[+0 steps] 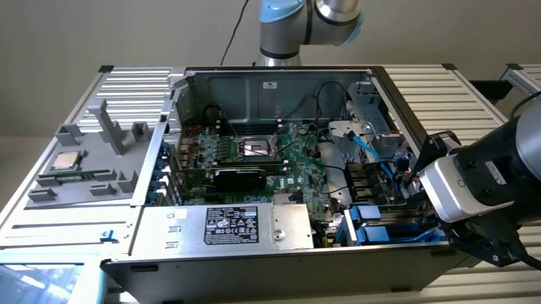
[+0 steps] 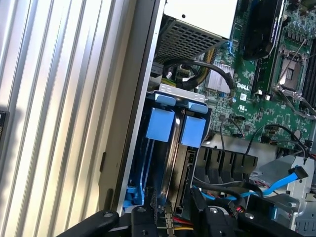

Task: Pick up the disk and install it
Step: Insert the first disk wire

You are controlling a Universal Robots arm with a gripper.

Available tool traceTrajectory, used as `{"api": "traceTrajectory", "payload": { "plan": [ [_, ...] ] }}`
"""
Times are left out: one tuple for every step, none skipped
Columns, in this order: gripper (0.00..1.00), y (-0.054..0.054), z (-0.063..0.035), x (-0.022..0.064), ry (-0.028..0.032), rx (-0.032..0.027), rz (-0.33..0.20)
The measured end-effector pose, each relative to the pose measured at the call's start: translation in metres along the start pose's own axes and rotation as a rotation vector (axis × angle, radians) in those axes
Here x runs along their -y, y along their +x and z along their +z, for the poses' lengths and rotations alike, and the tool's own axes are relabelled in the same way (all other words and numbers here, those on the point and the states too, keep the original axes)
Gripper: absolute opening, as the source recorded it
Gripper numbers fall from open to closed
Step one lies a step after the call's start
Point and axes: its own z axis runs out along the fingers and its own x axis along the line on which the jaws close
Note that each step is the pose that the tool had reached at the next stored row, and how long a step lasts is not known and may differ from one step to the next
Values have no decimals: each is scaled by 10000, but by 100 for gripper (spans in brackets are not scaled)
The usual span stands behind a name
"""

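Note:
The disk point(image 2: 172, 163) stands on edge in the drive bay at the corner of the open computer case point(image 1: 279, 263). Its silver side is edged by a blue carrier frame with two blue tabs. In the exterior view the disk point(image 1: 369, 225) sits at the case's front right, beside the power-supply box. My gripper point(image 1: 495, 250) hangs at the case's right edge in the exterior view, close to the disk. In the wrist view my gripper point(image 2: 173, 219) is open: its black fingers point(image 2: 143, 219) stand apart with nothing held between them.
The labelled power-supply box point(image 1: 245, 227) fills the case's front. The motherboard point(image 1: 253, 152) lies behind it. Blue cables point(image 1: 368, 149) and black wires run beside the bay. A grey fixture tray point(image 1: 93, 164) with a CPU chip point(image 1: 68, 159) sits at the exterior view's left.

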Motion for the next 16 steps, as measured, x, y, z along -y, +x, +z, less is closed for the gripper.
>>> {"api": "traceTrajectory", "payload": {
  "plan": [
    [40,1,3,1,1,7,-1],
    [40,3,8,1,4,18,-3],
    [40,5,14,0,5,34,-8],
    [40,6,17,0,5,51,-16],
    [40,6,19,1,7,64,-22],
    [40,9,20,0,8,70,-24],
    [40,13,21,-1,8,75,-25],
    [40,17,23,-2,9,78,-26],
    [40,22,23,-2,9,79,-27],
    [40,26,25,-4,9,81,-27],
    [40,28,28,-4,10,83,-28],
    [40,30,30,-4,9,80,-29],
    [40,31,33,-4,11,80,-31],
    [40,32,36,-4,12,80,-33],
    [40,34,42,-5,14,81,-34],
    [40,35,46,-4,16,80,-36]
  ]
}}
